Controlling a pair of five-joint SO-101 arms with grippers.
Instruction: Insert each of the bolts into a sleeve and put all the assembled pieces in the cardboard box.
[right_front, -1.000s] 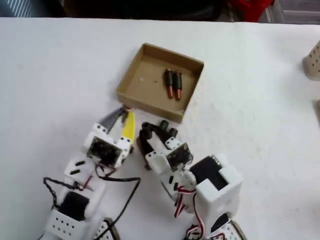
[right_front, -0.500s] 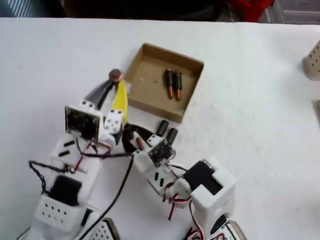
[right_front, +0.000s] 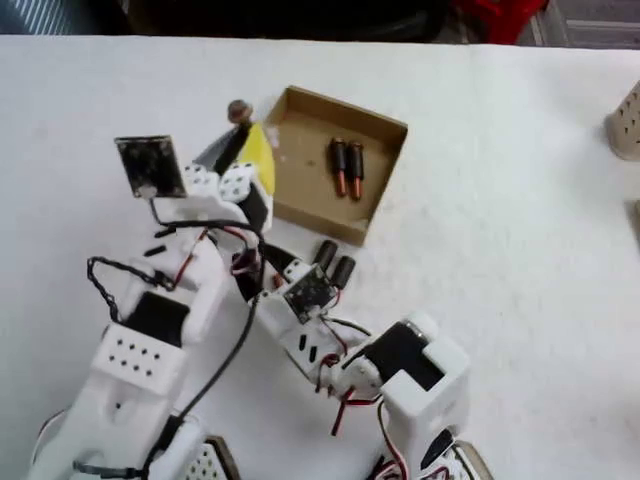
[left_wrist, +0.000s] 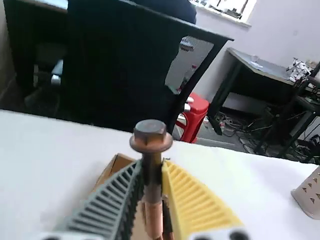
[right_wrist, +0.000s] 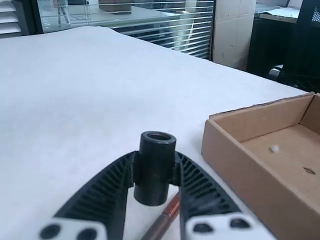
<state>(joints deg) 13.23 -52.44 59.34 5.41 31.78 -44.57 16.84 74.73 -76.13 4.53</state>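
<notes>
My left gripper (right_front: 238, 128) is raised beside the left corner of the cardboard box (right_front: 292, 165) and is shut on a copper bolt (right_front: 238, 109). In the left wrist view the bolt (left_wrist: 151, 137) stands head up between the grey and yellow fingers of that gripper (left_wrist: 150, 169). My right gripper (right_wrist: 154, 162) is shut on an upright black sleeve (right_wrist: 156, 145), low over the table just in front of the box (right_wrist: 250, 150). A bare copper bolt (right_wrist: 166, 217) lies under it. Two assembled pieces (right_front: 347, 168) lie in the box. Two black sleeves (right_front: 334, 260) lie near the box's front wall.
A white perforated holder (right_front: 625, 122) stands at the table's right edge. The left arm's black cable (right_front: 215, 375) hangs between the two arms. In the high view the left arm covers much of the right gripper. Open white table lies left and right of the box.
My left arm has lifted the bolt from the box's near corner up and away to beside its left corner. The right gripper with its sleeve slid left beneath it.
</notes>
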